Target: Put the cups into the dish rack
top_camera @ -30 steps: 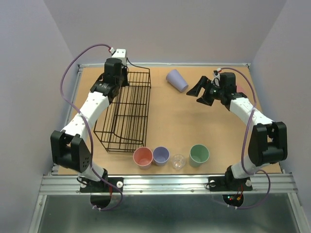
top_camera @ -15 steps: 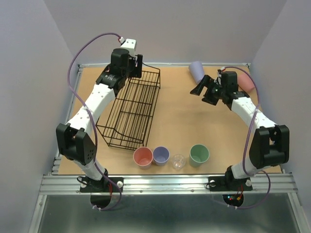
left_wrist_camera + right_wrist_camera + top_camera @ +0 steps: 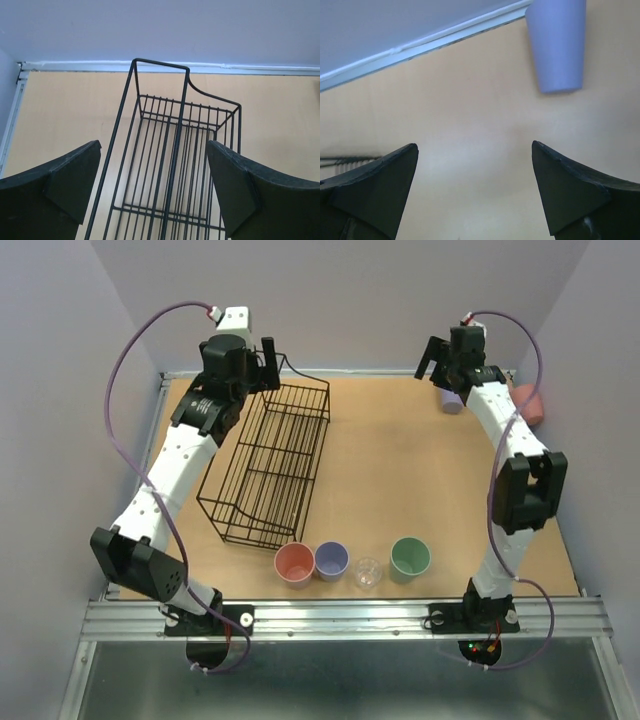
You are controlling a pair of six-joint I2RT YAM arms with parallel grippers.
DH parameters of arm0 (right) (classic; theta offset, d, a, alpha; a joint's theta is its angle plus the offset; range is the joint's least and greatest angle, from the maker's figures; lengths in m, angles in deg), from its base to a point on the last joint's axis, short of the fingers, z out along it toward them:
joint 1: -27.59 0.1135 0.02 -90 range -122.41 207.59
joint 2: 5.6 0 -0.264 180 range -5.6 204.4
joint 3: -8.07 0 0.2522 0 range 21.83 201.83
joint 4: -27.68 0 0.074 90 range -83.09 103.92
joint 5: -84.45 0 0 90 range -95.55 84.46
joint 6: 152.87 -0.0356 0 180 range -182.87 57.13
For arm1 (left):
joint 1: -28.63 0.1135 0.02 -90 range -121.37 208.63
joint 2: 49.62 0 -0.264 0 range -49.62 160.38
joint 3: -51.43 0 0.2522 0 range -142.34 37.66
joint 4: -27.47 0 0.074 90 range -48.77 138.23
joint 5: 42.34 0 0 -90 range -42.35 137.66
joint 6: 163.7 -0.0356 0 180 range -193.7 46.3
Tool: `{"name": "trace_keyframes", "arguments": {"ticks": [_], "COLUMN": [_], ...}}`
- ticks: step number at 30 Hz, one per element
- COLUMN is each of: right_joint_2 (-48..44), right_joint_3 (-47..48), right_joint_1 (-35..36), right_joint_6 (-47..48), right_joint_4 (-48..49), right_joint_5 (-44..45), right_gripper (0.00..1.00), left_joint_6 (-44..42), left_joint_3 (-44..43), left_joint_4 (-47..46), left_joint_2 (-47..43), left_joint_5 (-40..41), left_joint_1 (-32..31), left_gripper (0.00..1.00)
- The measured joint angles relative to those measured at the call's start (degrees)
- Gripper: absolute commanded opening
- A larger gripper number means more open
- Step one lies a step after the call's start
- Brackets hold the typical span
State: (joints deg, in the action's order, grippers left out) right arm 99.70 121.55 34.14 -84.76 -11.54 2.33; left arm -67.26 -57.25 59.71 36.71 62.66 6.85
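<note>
Left fingers (image 3: 75,175): spread wide, nothing in them, hanging over the far looped end of the dish rack (image 3: 265,460)
Right fingers (image 3: 565,185): wide open too and empty, way off to the rack's right, up by the far edge of the worktop (image 3: 400,470)
Dish rack: flat on the worktop, long side running near-to-far and a bit angled; every cup I can spot is outside it
Row of four: upright just off the rack's near end, trailing to its right
Order in the row: salmon cup (image 3: 294,563) right by the rack's corner, lavender cup (image 3: 331,560) touching it, then clear cup (image 3: 367,572), then green cup (image 3: 410,557)
Second lavender cup (image 3: 555,45): lying on its side, well right of the rack, just past the right fingers
Second salmon cup (image 3: 528,405): even further right of the rack, partly behind the right arm, can't tell how it's lying
</note>
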Motion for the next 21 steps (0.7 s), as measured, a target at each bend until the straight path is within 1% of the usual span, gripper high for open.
{"name": "trace_keyframes", "arguments": {"ticks": [1, 4, 11, 16, 21], "right_joint_2": [3.82, 12.09, 26.77, 31.69, 32.35], "right_joint_3": [4.55, 12.61, 25.4, 30.16, 32.57], "right_joint_1": [-0.24, -1.66, -5.9, -8.0, -11.13], "right_joint_6": [1.25, 3.34, 4.24, 5.14, 4.9], "right_joint_4": [-1.68, -4.52, -14.01, -17.53, -18.93], "right_joint_5": [2.56, 7.32, 14.91, 18.97, 22.36], "right_gripper": [1.0, 1.0, 1.0, 1.0, 1.0], "left_joint_6": [0.76, 3.89, 7.3, 8.57, 10.12], "left_joint_3": [0.79, 6.51, 16.65, 19.78, 21.33], "left_joint_4": [0.37, 0.85, 0.92, 0.46, -0.52], "left_joint_2": [-0.92, -5.86, -13.31, -15.02, -14.43], "left_joint_5": [-0.09, -1.77, -6.58, -8.11, -8.81], "left_joint_1": [0.0, -0.02, -0.02, -0.26, -0.28], "left_gripper": [0.98, 0.98, 0.98, 0.98, 0.98]}}
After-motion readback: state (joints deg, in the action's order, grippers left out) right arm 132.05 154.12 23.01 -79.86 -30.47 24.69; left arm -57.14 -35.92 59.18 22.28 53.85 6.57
